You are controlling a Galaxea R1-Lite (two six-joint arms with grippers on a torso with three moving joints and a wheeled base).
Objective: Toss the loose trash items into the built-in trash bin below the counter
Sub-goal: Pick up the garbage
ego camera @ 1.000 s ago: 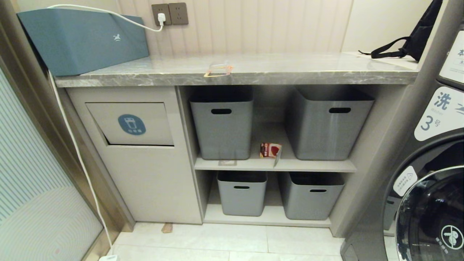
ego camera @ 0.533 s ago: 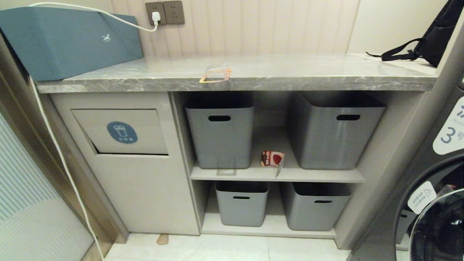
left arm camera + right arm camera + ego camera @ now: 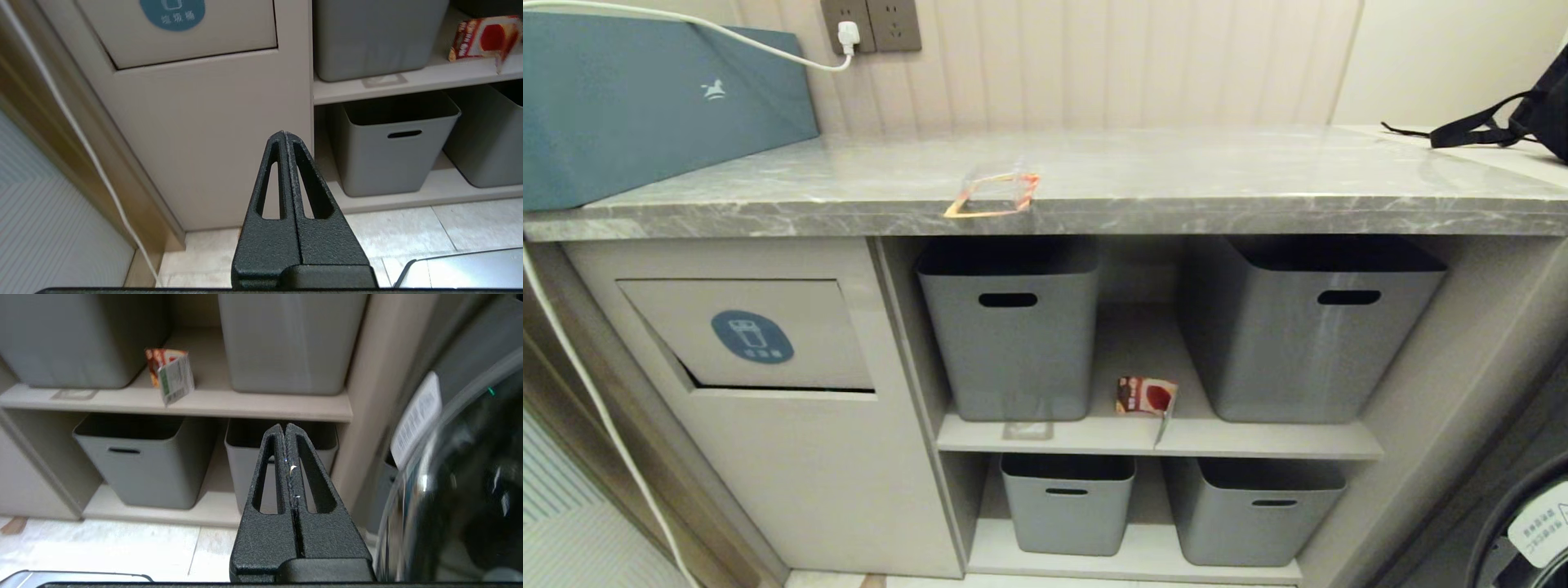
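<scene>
Wrapper [image 3: 992,194]: flat on the counter [image 3: 1217,175], at its front edge, left of middle. Carton [image 3: 1146,395]: front of the upper shelf [image 3: 1258,441], between two grey tubs [image 3: 1009,331]. Trash bin [image 3: 747,335]: flap panel in the cabinet front at the counter's left end, under the slab. Left gripper [image 3: 285,136]: fingers pressed together, empty, low before the cabinet. Right gripper [image 3: 284,428]: likewise closed, empty, before the lower shelf. Step: approach; nothing picked yet. Next calls for spreading one gripper's fingers and reaching for either item.

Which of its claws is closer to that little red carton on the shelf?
Probably the right. The right claw hangs low before the shelves, below the carton. The left claw hangs before the bin cabinet, farther aside.
</scene>
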